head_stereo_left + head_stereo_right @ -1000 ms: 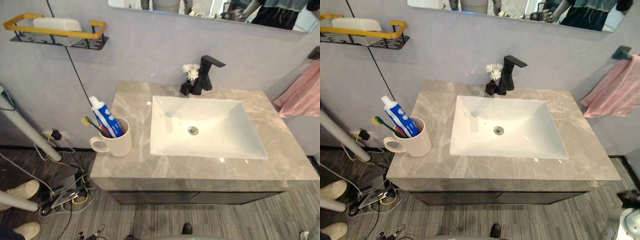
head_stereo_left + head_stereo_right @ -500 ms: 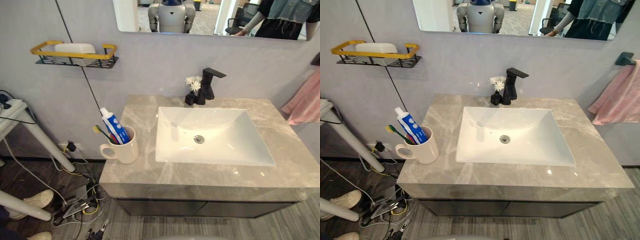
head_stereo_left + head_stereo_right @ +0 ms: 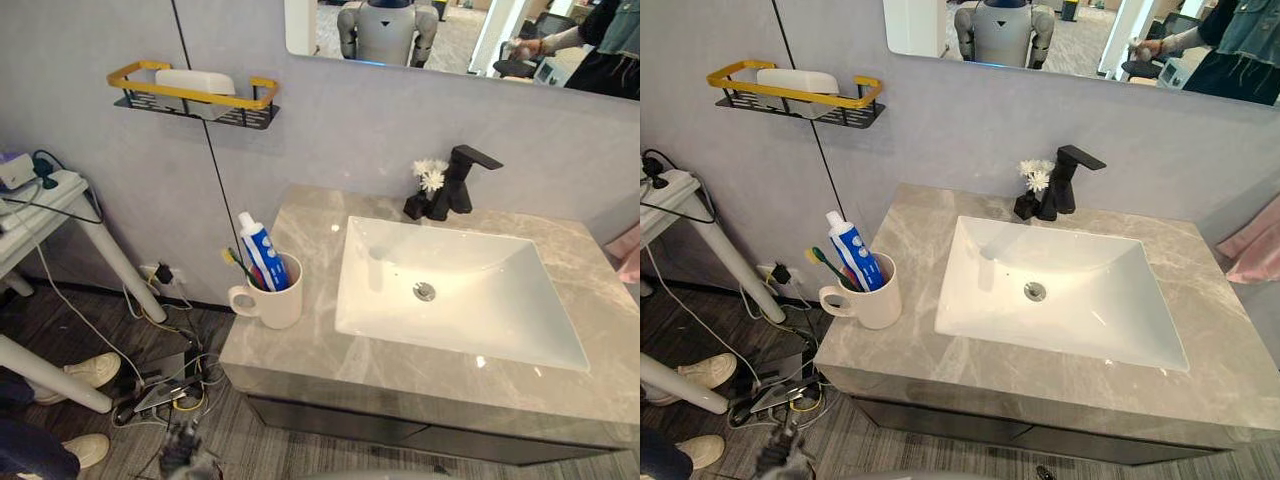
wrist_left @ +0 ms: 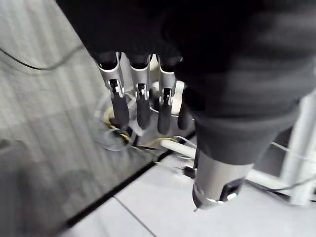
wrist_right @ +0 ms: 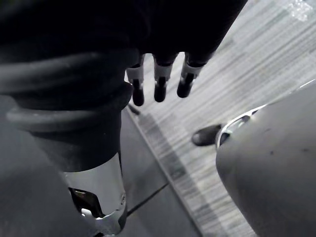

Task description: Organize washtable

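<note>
A grey marble washtable (image 3: 296, 225) holds a white sink (image 3: 470, 310) with a black faucet (image 3: 462, 181) and a small white flower (image 3: 429, 176) behind it. A cream mug (image 3: 275, 301) stands at the counter's left front corner with a blue-and-white toothpaste tube (image 3: 261, 250) and toothbrushes (image 3: 236, 264) in it. My left hand (image 4: 141, 100) hangs low over the floor, fingers straight, holding nothing. My right hand (image 5: 158, 82) also hangs beside me with relaxed fingers, nothing in it.
A yellow-railed wall shelf (image 3: 193, 97) carries a white soap bar (image 3: 195, 80). A pink towel (image 3: 1254, 246) hangs at the right. A white table (image 3: 52, 200) stands at the left, with cables (image 3: 165, 385) and a person's shoes (image 3: 93, 371) on the floor.
The whole picture has shifted: the camera has turned left and up, so the washtable sits further right. The things on the counter have not moved.
</note>
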Controlling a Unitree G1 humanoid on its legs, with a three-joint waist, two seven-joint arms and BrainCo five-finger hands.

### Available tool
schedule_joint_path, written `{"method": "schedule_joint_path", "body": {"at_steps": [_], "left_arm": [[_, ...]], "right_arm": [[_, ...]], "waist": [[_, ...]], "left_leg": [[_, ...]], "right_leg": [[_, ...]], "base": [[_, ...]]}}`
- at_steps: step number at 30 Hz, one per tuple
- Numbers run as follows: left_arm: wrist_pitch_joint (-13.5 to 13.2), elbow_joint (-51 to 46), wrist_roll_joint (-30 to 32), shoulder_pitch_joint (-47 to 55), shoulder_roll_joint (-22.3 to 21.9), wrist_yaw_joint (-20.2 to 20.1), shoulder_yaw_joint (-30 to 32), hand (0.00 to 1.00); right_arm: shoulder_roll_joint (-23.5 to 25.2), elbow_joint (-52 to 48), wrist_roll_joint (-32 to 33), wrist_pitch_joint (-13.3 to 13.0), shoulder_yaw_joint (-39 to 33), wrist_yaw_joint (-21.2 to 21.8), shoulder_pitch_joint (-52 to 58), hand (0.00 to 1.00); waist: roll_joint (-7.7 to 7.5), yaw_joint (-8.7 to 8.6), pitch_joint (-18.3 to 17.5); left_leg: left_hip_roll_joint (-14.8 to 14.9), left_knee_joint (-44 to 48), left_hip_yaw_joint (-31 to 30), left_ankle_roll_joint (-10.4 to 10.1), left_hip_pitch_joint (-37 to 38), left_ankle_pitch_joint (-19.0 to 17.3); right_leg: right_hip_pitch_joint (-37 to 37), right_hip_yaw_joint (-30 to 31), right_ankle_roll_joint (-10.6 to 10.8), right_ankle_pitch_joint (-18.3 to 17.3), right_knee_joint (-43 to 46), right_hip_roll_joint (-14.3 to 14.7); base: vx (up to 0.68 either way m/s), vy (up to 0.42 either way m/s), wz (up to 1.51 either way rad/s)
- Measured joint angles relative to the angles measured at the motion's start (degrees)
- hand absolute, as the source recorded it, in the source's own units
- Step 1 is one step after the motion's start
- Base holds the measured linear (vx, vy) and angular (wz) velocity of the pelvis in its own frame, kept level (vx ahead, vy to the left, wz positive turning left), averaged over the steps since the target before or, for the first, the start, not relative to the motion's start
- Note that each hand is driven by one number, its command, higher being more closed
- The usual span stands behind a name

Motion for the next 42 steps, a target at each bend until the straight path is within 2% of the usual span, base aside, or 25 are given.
{"method": "schedule_joint_path", "body": {"at_steps": [2,4,5,11,14,17,21,24,34,42], "left_arm": [[-0.9,-6.5,-1.1,0.5,0.3,0.6,0.2,1.0],[-1.6,-16.7,-3.1,1.4,-0.1,0.9,0.2,1.0],[-2.1,-23.3,-3.7,1.7,-0.4,1.8,0.2,1.0],[-4.6,-46.2,-3.7,2.6,-1.5,4.6,-0.1,1.0],[-5.8,-54.6,-3.4,2.8,-1.4,5.6,-1.0,1.0],[-6.7,-62.8,-2.9,4.9,-0.8,5.4,-5.3,1.0],[-6.5,-65.2,-1.8,7.2,-0.8,3.1,-8.7,1.0],[-5.1,-65.3,-1.7,9.9,-0.9,-0.3,-10.7,1.0],[-2.7,-65.4,-0.8,16.6,-0.5,-7.0,-20.0,1.0],[0.7,-65.3,-0.8,18.6,3.5,-12.0,-25.7,1.0]], "right_arm": [[-0.2,-0.7,-0.3,-0.2,1.1,0.0,-0.2,0.0],[-0.3,-0.6,-1.4,-0.3,2.0,0.0,-0.1,0.0],[-0.2,-0.5,-1.9,-0.3,2.2,0.0,-0.1,0.0],[-0.3,-0.3,-3.0,-0.3,6.8,0.1,-0.2,0.0],[-0.4,-0.3,-3.8,-0.4,8.5,0.1,-0.1,0.0],[-0.5,-0.3,-4.0,-0.6,9.2,0.2,-0.1,0.0],[-0.7,-0.4,-4.3,-0.9,10.6,0.4,-0.1,0.0],[-0.7,-0.4,-4.4,-0.9,10.7,1.1,0.0,0.0],[-1.1,-0.5,-4.4,-0.9,10.7,2.6,0.1,0.0],[-1.2,-1.1,-6.4,-0.8,10.7,2.9,0.2,0.0]], "waist": [[0.3,0.13,0.2],[0.3,0.26,0.2],[0.24,0.94,0.2],[0.26,1.51,0.6],[0.21,1.55,0.7],[0.12,1.55,0.7],[0.24,1.48,0.8],[0.25,1.44,0.8],[0.36,1.54,0.7],[0.6,1.55,0.4]], "left_leg": [[-0.2,0.1,-0.1,0.0,-0.2,0.0],[-0.4,0.4,-0.8,0.0,-1.1,0.0],[-0.4,0.6,-1.2,0.0,-1.4,0.0],[-0.3,1.1,-2.6,0.1,-2.3,-0.1],[-0.3,1.1,-3.1,0.1,-2.3,-0.1],[-0.3,1.1,-3.2,0.1,-2.3,-0.1],[-0.2,1.2,-3.2,0.1,-2.3,-0.1],[-0.2,1.2,-3.1,0.1,-2.3,-0.1],[0.0,1.2,-1.9,0.1,-2.1,-0.1],[0.0,1.4,-1.3,0.0,-2.0,-0.1]], "right_leg": [[0.0,-0.2,0.0,-0.1,0.0,-0.2],[0.1,-1.4,0.2,-0.3,0.1,-0.5],[0.1,-1.7,0.3,-0.5,0.3,-0.5],[0.1,-3.3,0.1,-1.8,2.2,-0.6],[0.4,-3.6,0.1,-1.8,2.2,-0.7],[0.6,-3.9,0.1,-1.9,2.2,-0.7],[0.6,-3.8,0.1,-1.9,2.2,-0.6],[0.6,-3.7,0.1,-1.9,2.1,-0.6],[0.0,-2.7,0.1,-1.8,2.3,-0.5],[-0.2,-2.3,0.1,-1.8,2.3,-0.5]], "base": [[0.02,0.013,0.08],[0.01,-0.001,0.25],[0.01,-0.012,0.24],[-0.01,-0.016,0.19],[-0.01,-0.007,0.09],[0.0,-0.005,0.03],[0.0,0.0,0.0],[0.0,0.0,0.0],[0.0,-0.003,-0.04],[0.0,-0.002,-0.02]]}}
